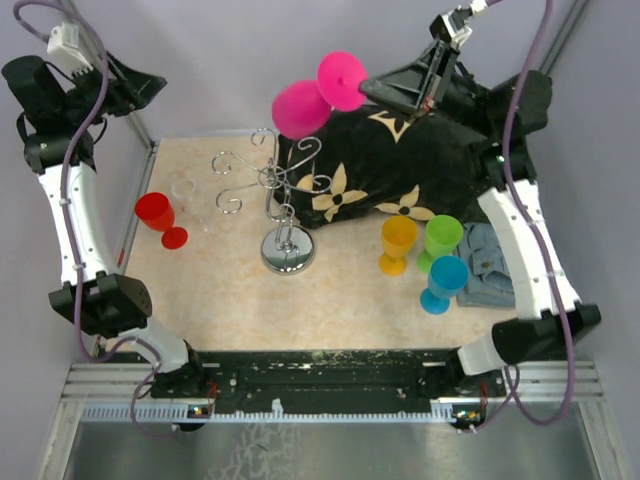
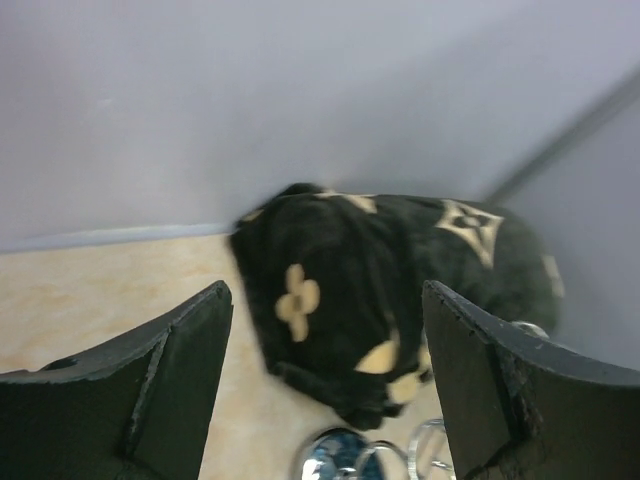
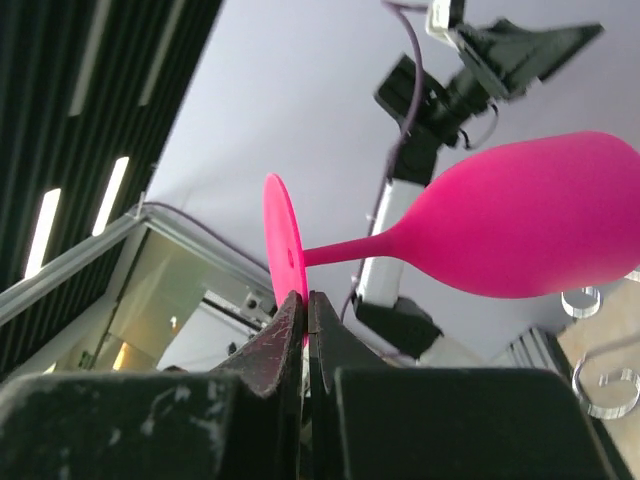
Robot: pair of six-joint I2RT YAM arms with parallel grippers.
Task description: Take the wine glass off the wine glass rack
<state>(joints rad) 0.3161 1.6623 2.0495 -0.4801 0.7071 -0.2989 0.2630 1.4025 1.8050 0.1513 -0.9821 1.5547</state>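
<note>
A pink wine glass is held in the air above the back of the table, lying sideways, clear of the silver wire wine glass rack below it. My right gripper is shut on the rim of the glass's round foot; its bowl points away to the right in the right wrist view. The rack stands on its round chrome base, and its hook arms carry nothing that I can make out. My left gripper is open and empty, raised at the far left. Its view shows the rack's base low between the fingers.
A black blanket with cream flowers lies behind and right of the rack. A red glass stands at the left; orange, green and blue glasses stand at the right, next to a denim cloth.
</note>
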